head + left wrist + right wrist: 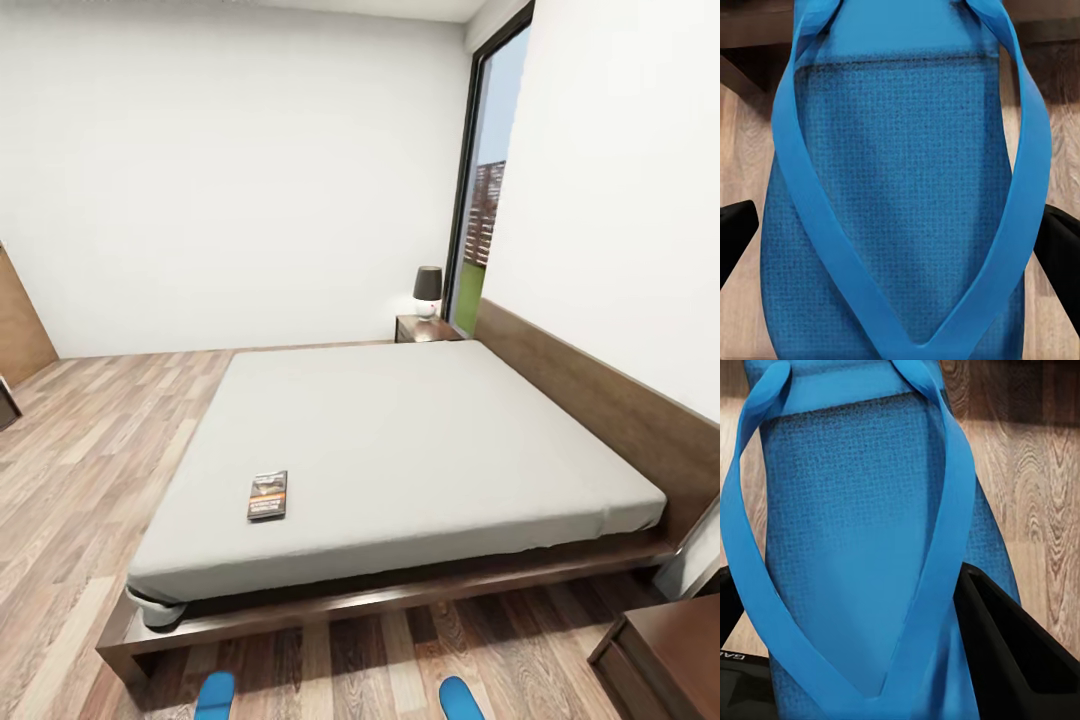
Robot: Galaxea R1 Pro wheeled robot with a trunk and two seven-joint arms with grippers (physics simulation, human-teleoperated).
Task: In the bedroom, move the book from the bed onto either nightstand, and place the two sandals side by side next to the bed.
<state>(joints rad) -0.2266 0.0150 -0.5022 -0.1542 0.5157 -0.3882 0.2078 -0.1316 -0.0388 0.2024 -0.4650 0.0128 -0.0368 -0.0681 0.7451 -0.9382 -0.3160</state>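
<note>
I carry one sandal in each gripper so both can go down together beside the bed (420, 450). My left gripper (900, 247) has its dark fingers at either side of the left sandal (900, 195), my right gripper (847, 660) likewise hugs the right sandal (862, 532). Each has a woven-textured sole and smooth Y-strap. The book (267, 495), thin and glossy, lies near the mattress's near left corner (a nightstand (425, 328) waits at the far corner, beside the headboard).
</note>
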